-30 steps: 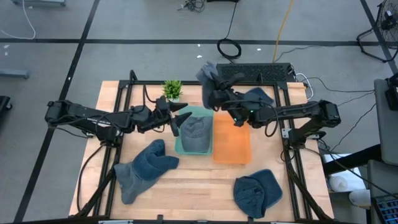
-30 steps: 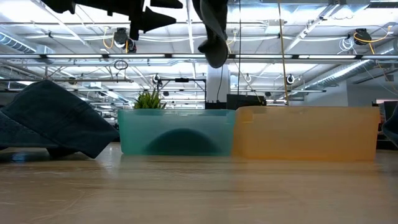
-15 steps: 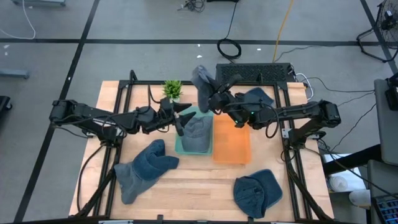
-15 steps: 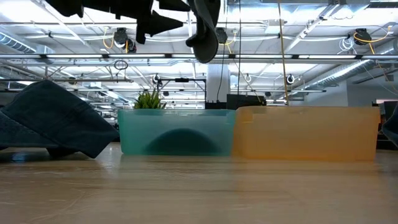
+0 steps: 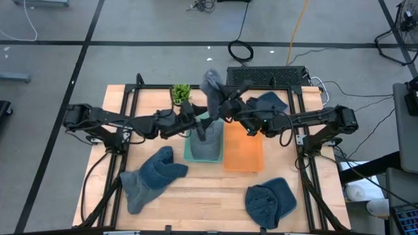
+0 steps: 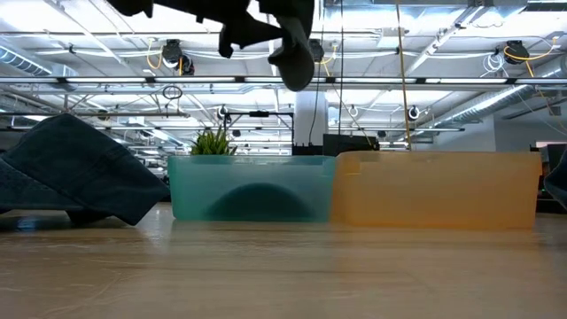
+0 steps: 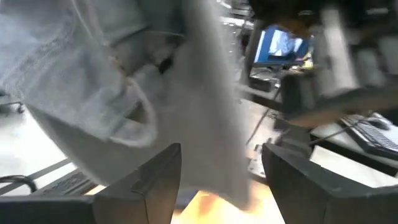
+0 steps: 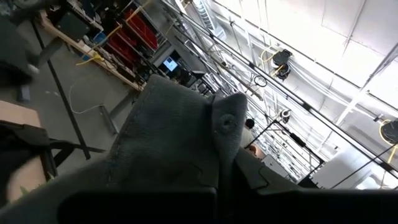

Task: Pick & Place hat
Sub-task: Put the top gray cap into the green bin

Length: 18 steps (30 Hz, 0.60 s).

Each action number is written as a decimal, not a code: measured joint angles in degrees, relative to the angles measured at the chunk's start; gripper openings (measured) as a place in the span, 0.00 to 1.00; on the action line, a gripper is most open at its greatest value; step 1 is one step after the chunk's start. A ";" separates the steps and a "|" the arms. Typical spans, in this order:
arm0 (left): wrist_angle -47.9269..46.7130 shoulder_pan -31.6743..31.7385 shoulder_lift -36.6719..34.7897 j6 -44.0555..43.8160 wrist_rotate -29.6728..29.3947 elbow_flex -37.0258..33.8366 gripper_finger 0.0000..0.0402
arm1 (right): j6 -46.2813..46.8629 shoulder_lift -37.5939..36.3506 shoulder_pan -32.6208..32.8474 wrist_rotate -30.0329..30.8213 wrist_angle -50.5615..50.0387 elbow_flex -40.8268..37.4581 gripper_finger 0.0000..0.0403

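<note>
Holding: right gripper (image 5: 219,108) clamps grey hat (image 5: 211,83) above teal bin (image 5: 189,153).
Left gripper (image 5: 199,127): fingers apart, flanking hat.
Writing: none legible.

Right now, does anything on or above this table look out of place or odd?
Yes. The right claw, shut, dangles a grey fabric hat in the air above the teal plastic bin, while the left claw, jaws apart, sits around its hanging edge. Both claws at one hat looks odd.

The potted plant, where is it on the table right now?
In the high view the potted plant stands near the table's far edge, just behind the teal bin's left corner.
</note>
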 joint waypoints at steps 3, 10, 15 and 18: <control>0.61 0.54 1.08 -0.39 -0.22 1.04 0.57 | 0.06 0.00 0.36 0.04 0.00 0.00 0.00; 0.23 1.00 1.21 -0.11 -1.35 1.05 0.50 | -0.06 0.00 0.42 0.08 -0.11 0.00 0.00; -0.39 1.14 1.02 0.10 -1.24 1.05 0.25 | -0.06 0.00 0.42 0.08 -0.12 0.00 0.00; -1.06 1.36 1.02 0.76 -0.97 1.05 0.07 | -0.09 0.00 0.42 0.07 -0.59 0.00 0.00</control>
